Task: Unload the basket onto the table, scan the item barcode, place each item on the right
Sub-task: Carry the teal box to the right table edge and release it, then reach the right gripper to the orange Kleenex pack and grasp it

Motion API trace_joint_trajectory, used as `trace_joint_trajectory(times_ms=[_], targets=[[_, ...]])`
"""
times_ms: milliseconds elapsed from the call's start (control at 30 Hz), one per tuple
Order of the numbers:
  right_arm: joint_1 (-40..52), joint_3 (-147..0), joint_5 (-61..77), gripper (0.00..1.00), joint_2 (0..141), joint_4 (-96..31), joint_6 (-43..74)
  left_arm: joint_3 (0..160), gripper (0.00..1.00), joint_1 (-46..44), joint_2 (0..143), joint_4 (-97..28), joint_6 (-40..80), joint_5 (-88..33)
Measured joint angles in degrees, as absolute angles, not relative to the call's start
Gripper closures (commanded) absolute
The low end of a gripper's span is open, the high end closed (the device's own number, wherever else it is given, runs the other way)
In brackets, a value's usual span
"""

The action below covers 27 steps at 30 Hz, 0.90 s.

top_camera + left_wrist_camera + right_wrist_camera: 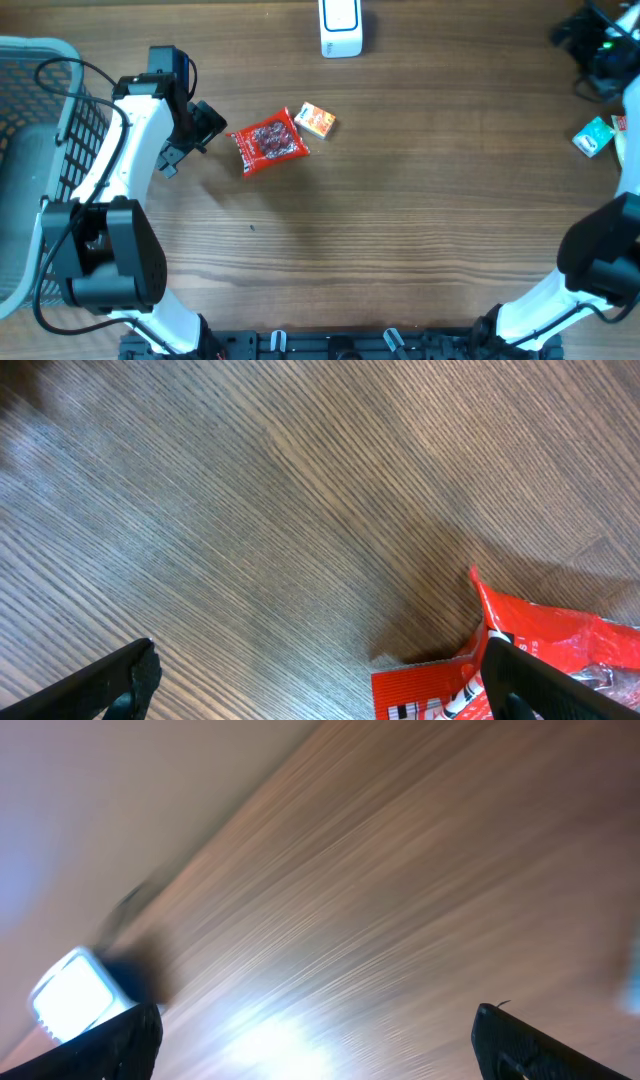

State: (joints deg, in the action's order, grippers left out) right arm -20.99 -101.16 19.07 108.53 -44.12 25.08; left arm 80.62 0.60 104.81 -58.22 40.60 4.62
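A red snack packet [270,143] lies flat on the wooden table, left of centre. My left gripper [207,125] stands open just to its left. In the left wrist view the packet [560,645] reaches past the right finger [525,680], with a bit of barcode [405,711] at its corner, and bare wood fills the gap of the gripper [320,672]. The white scanner [341,25] stands at the table's far edge. My right gripper [585,42] is at the far right corner, open [315,1035] and holding nothing; its view is blurred.
A small orange box [316,120] lies right beside the packet. A teal box [593,137] rests at the right edge, under the right arm. A grey wire basket [40,160] stands at the left edge. The scanner [75,995] shows white in the right wrist view.
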Motion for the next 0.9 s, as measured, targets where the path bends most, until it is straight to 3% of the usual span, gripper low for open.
trace_joint_trajectory(times_ms=[67, 133, 233, 367, 567, 700, 767, 800, 900], targets=[[-16.2, -98.8, 26.9, 0.0, 109.8, -42.7, 25.1, 80.6, 0.0, 0.6, 104.8, -58.2, 40.6, 4.6], [-5.7, -96.9, 30.3, 0.01, 113.8, -40.0, 21.2, 80.6, 0.0, 0.6, 104.8, -58.2, 40.6, 4.6], [10.3, -96.4, 27.2, 0.0, 121.8, -33.0, 17.8, 80.6, 0.0, 0.6, 104.8, -58.2, 40.6, 4.6], [22.9, -95.8, 23.3, 0.01, 129.7, -26.5, 16.3, 80.6, 0.0, 0.6, 104.8, -58.2, 40.6, 4.6], [24.7, -95.8, 17.4, 0.35, 130.3, -27.8, 15.3, 80.6, 0.0, 0.6, 104.8, -58.2, 40.6, 4.6], [24.7, -96.7, 11.8, 0.44, 130.0, -34.8, 15.1, 80.6, 0.0, 0.6, 104.8, -58.2, 40.6, 4.6], [24.6, -96.9, 8.1, 0.4, 129.3, -39.5, 16.4, 80.6, 0.0, 0.6, 104.8, -58.2, 40.6, 4.6], [24.5, -96.9, 4.0, 0.29, 128.2, -43.0, 17.7, 80.6, 0.0, 0.6, 104.8, -58.2, 40.6, 4.6], [23.4, -96.4, -4.7, 0.19, 124.8, -51.7, 19.9, 80.6, 0.0, 0.6, 104.8, -58.2, 40.6, 4.6]])
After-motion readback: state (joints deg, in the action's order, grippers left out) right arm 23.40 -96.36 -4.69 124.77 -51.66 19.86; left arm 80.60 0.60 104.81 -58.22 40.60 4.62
